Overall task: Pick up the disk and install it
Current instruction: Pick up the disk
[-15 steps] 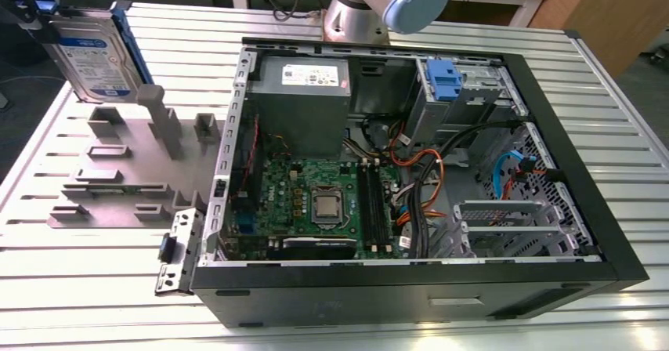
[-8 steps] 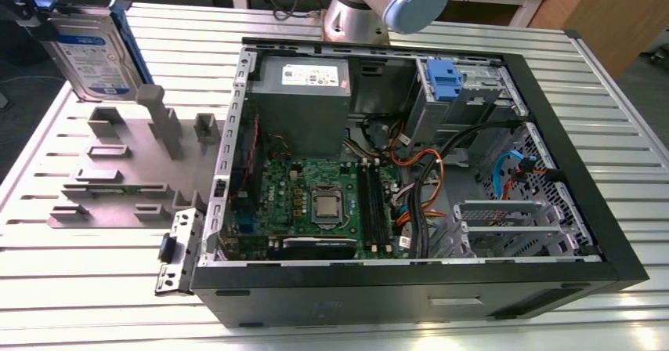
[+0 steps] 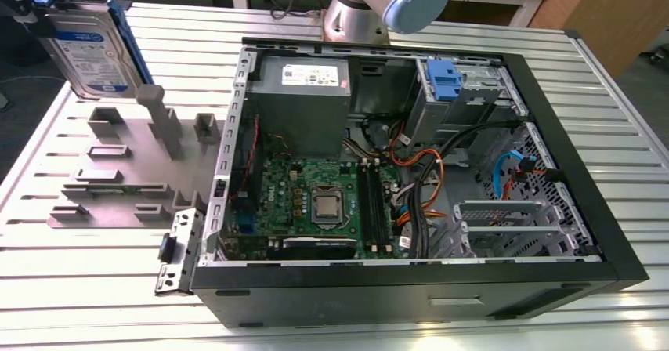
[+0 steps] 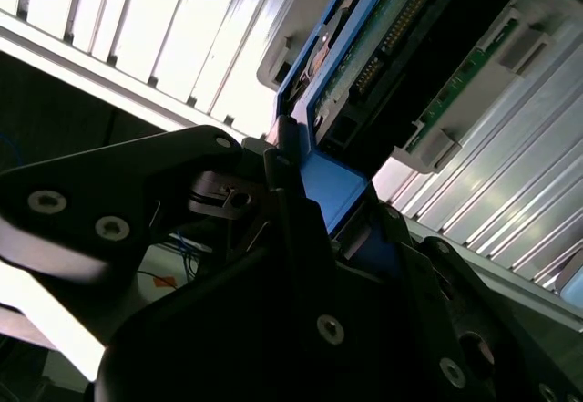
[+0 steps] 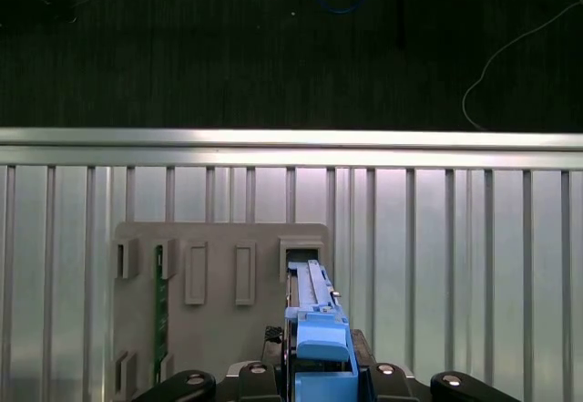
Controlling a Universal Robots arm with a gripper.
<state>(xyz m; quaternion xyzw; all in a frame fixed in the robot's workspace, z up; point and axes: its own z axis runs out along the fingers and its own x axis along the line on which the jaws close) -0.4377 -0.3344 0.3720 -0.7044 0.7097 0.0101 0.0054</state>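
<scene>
Disk [image 3: 89, 49] — on edge; pincer [image 5: 319, 373] clamped on it

Silver arm tube [image 3: 350, 22], pale blue joint cap [image 3: 415, 2], matte black jointed claw [image 4: 335, 203], small silver screws [image 4: 111, 229]

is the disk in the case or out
Out. The disk hangs on edge above the grey holder plate, outside the open computer case, its blue rail clamped in the gripper.

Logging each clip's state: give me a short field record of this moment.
gripper: shut on the disk
disk: upright above the grey fixture, outside the computer case
computer case: open, on the slatted table
blue clip: inside the case, in a drive bay
install: not yet done
</scene>
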